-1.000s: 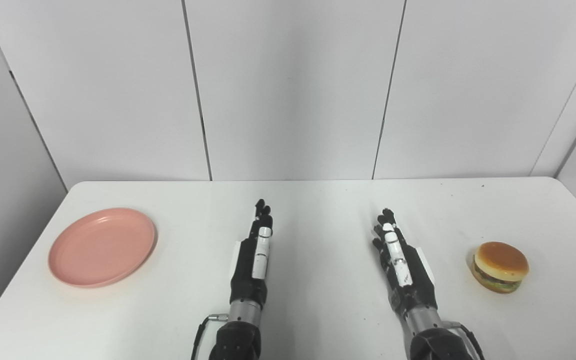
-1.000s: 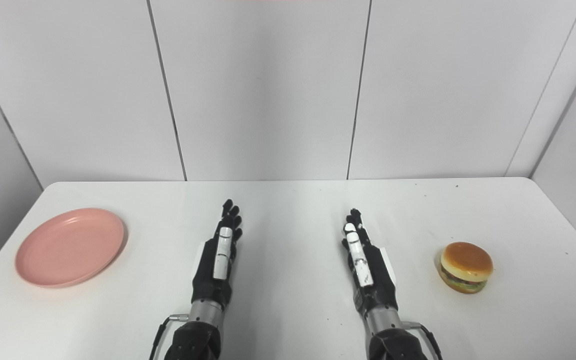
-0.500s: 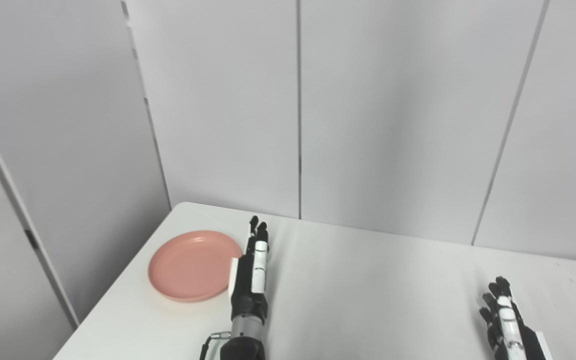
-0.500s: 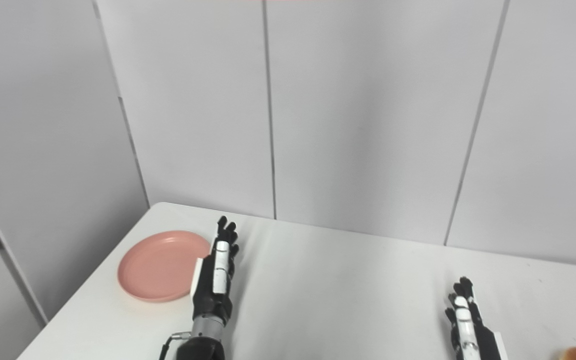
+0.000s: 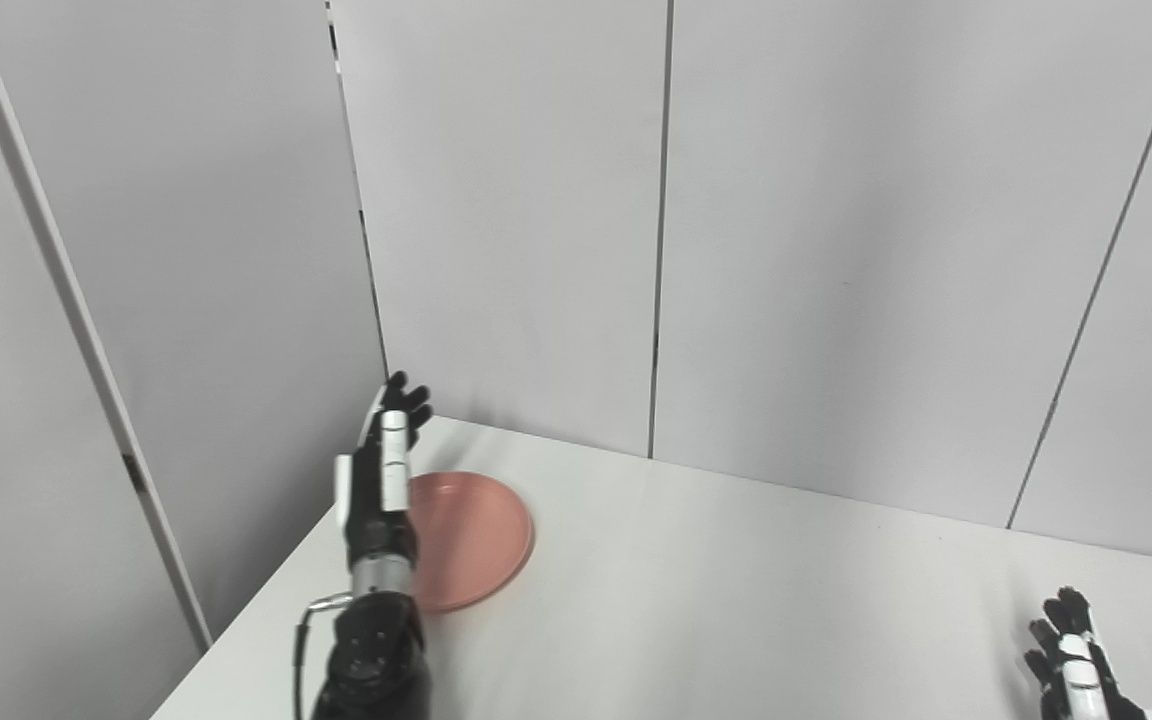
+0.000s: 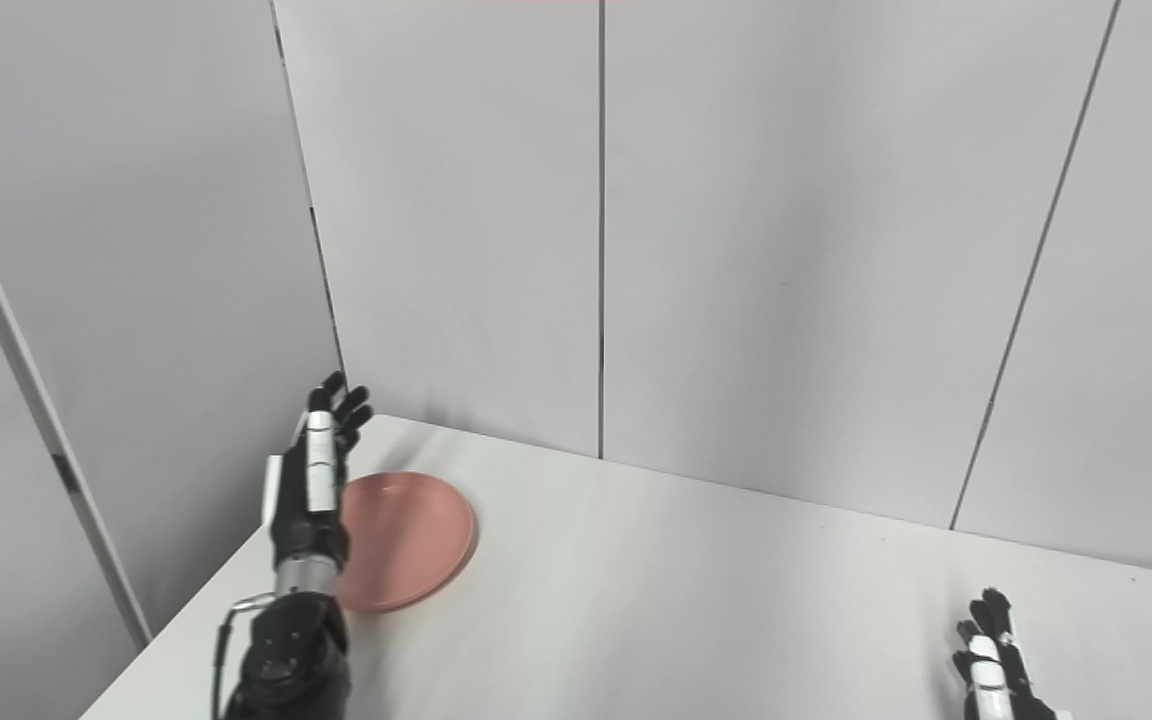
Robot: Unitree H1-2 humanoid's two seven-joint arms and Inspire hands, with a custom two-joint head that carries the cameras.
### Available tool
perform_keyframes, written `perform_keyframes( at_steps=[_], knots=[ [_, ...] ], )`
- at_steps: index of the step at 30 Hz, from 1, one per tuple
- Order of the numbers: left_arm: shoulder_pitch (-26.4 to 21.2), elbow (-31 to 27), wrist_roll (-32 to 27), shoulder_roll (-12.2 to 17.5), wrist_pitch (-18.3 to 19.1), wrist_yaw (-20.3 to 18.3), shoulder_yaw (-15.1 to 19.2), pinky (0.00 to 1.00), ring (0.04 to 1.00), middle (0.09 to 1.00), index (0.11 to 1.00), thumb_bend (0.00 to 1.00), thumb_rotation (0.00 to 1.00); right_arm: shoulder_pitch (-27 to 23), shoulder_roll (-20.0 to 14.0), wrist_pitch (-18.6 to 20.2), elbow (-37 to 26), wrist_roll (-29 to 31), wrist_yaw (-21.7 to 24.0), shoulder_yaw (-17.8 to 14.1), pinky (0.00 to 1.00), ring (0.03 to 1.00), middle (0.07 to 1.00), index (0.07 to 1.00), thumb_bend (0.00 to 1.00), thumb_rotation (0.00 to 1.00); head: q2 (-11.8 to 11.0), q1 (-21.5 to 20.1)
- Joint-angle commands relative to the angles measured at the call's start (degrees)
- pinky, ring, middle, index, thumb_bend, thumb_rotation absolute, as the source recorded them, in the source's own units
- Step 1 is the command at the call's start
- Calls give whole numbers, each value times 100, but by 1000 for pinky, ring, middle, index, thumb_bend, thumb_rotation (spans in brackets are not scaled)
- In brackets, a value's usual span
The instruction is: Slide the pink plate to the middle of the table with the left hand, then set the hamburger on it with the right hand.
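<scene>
Nearest us, at about 5 o'clock in the view, our right robot hand point(image 5: 1076, 660) lies low on the counter point(image 5: 736, 600) with its fingers stretched out, holding nothing; it can wait there. At about 8 o'clock, our left robot hand point(image 5: 381, 485) is raised above the counter's left edge, fingers spread and empty, crossing the near-left rim of the pink plate point(image 5: 471, 540) in both views; whether it touches the rim we cannot tell. The plate sits near the far-left corner, well apart from the middle. The hamburger is out of view. To slide well, we judge we should lower the palm flat against the plate's left rim, press lightly downward, and push toward 3 o'clock in one steady sweep, keeping the plate flat so it does not tip or spin away.
</scene>
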Motion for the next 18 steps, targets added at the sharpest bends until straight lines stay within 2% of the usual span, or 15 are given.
perform_keyframes(
  at_steps=[1,8,13,16,18],
  knots=[
    [-190,8,72,308,-251,60,61,914,806,796,810,829,1000,-91,28,-154,-159,31,17,4,1000,995,1000,1000,513,948,4,-8],
    [-201,513,-77,705,-291,105,280,867,752,752,769,827,1000,-54,31,-129,-264,-17,-4,26,1000,999,1000,1000,517,957,48,-5],
    [-210,972,-275,902,-527,3,374,856,747,741,749,846,1000,-27,29,-36,-355,35,23,31,1000,997,1000,1000,527,952,67,-6],
    [-226,1257,-250,1009,-646,7,361,793,734,730,736,838,1000,-18,35,8,-402,46,16,29,1000,1000,1000,1000,538,932,72,0],
    [-249,1425,-269,1049,-681,-22,343,797,738,731,734,827,1000,-1,19,-13,-431,14,26,46,1000,1000,1000,1000,537,947,79,-5]
  ],
)
